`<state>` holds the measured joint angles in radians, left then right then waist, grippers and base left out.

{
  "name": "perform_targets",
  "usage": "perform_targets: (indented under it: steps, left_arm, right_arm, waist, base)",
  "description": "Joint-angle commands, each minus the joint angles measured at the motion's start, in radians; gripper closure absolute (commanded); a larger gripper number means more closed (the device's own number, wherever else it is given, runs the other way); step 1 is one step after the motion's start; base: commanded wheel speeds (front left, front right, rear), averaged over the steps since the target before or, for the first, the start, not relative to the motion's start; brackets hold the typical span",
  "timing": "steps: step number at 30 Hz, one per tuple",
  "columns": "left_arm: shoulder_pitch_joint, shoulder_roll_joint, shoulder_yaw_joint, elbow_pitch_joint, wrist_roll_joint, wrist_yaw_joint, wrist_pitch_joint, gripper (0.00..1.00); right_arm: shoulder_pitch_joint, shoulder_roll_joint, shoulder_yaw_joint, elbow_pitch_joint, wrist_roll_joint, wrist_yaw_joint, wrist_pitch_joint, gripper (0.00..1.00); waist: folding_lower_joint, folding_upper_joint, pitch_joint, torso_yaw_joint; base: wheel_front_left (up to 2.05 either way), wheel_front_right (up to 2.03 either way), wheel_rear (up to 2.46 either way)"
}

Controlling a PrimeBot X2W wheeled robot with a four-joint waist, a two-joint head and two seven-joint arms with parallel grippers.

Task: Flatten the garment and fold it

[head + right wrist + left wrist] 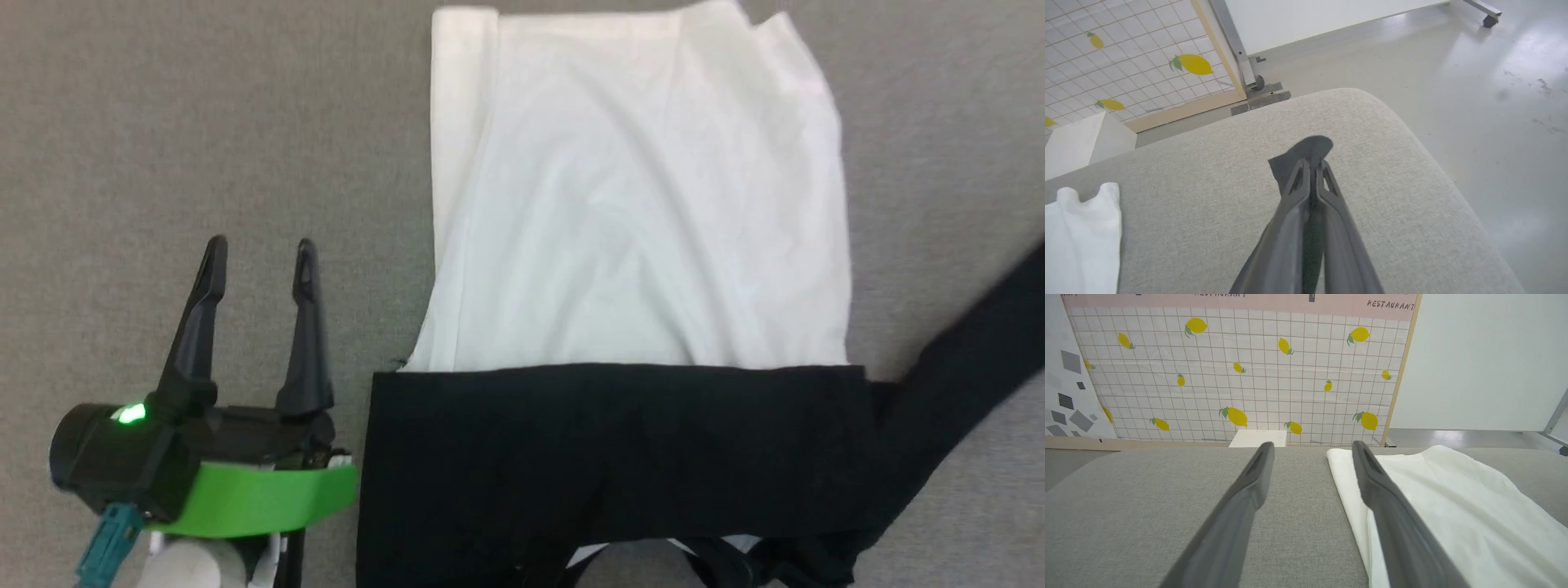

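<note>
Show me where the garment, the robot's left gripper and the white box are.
garment (637,204): head view, middle of its white panel.
left gripper (261,242): head view, midway between its open fingertips.
white box (1257,438): left wrist view, on its top face.

Two-tone garment (637,245) spread flat: white panel beyond, black band nearer, black strip stretched right.

Bright, even light, faint soft shadows in the folds of the thin white-and-black cloth garment (637,204), its black part near featureless, pale glare on the glossy grey floor (1494,81), long dark fingers (1224,539) of the left gripper (1312,446) blurred close to the lens
</note>
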<state>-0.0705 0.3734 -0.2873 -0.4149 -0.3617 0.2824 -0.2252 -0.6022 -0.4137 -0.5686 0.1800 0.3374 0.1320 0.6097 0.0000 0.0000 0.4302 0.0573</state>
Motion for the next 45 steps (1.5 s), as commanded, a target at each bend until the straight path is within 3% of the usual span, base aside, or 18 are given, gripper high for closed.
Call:
perform_targets:
  steps: [1, 4, 6, 7, 11, 17, 27, 32, 38, 39, 45]
  left_arm:
    - [0.018, 0.010, 0.009, -0.010, -0.014, 0.006, 0.006, 0.00]
    - [0.049, 0.018, 0.020, -0.021, -0.025, 0.014, 0.014, 0.00]
    - [0.111, 0.033, 0.041, -0.038, -0.047, 0.026, 0.024, 0.00]
    - [0.118, 0.034, 0.043, -0.040, -0.049, 0.027, 0.025, 0.00]
    - [0.148, 0.038, 0.049, -0.044, -0.060, 0.032, 0.026, 0.00]
    - [0.175, 0.042, 0.053, -0.049, -0.071, 0.035, 0.027, 0.00]
    - [0.167, 0.032, 0.037, -0.043, -0.078, 0.026, 0.021, 0.00]
    - [0.163, 0.025, 0.034, -0.034, -0.082, 0.023, 0.014, 0.00]
    - [0.154, 0.022, 0.029, -0.028, -0.086, 0.017, 0.008, 0.00]
    - [0.146, 0.017, 0.025, -0.025, -0.086, 0.015, 0.005, 0.00]
    - [0.132, 0.004, 0.017, -0.018, -0.086, 0.012, -0.003, 0.00]
  right_arm:
    - [0.044, -0.012, -0.035, -0.006, 0.010, -0.001, -0.012, 1.00]
    - [0.121, -0.027, -0.105, -0.010, 0.017, -0.001, -0.023, 1.00]
    - [0.273, -0.028, -0.233, -0.029, 0.037, -0.001, -0.032, 1.00]
    - [0.287, -0.029, -0.243, -0.034, 0.038, -0.001, -0.034, 1.00]
    - [0.334, -0.026, -0.249, -0.057, 0.048, -0.001, -0.039, 1.00]
    - [0.357, -0.014, -0.144, -0.161, 0.103, -0.001, -0.020, 1.00]
    - [0.358, 0.069, 0.245, -0.472, 0.221, -0.001, 0.081, 1.00]
    - [0.335, 0.146, 0.483, -0.586, 0.227, -0.001, 0.141, 1.00]
    - [0.292, 0.216, 0.752, -0.568, 0.240, -0.001, 0.148, 1.00]
    - [0.260, 0.251, 0.907, -0.502, 0.239, -0.001, 0.118, 1.00]
    - [0.206, 0.261, 1.102, -0.365, 0.208, -0.001, 0.025, 1.00]
  waist:
    - [0.0000, 0.0000, -0.115, -0.052]
    - [0.0000, 0.0000, -0.159, -0.062]
    - [0.0000, 0.0000, -0.246, -0.074]
    - [0.0000, 0.0000, -0.254, -0.075]
    - [0.0000, 0.0000, -0.295, -0.079]
    - [0.0000, 0.0000, -0.331, -0.075]
    - [0.0000, 0.0000, -0.333, -0.035]
    - [0.0000, 0.0000, -0.333, -0.002]
    - [0.0000, 0.0000, -0.324, 0.045]
    - [0.0000, 0.0000, -0.305, 0.077]
    - [0.0000, 0.0000, -0.267, 0.121]
  base:
    - [0.00, 0.00, 0.00]
    - [0.00, 0.00, 0.00]
    - [0.00, 0.00, 0.00]
    - [0.00, 0.00, 0.00]
    - [0.00, 0.00, 0.00]
    - [0.00, 0.00, 0.00]
    - [0.00, 0.00, 0.00]
    - [0.00, 0.00, 0.00]
    - [0.00, 0.00, 0.00]
    - [0.00, 0.00, 0.00]
    - [0.00, 0.00, 0.00]
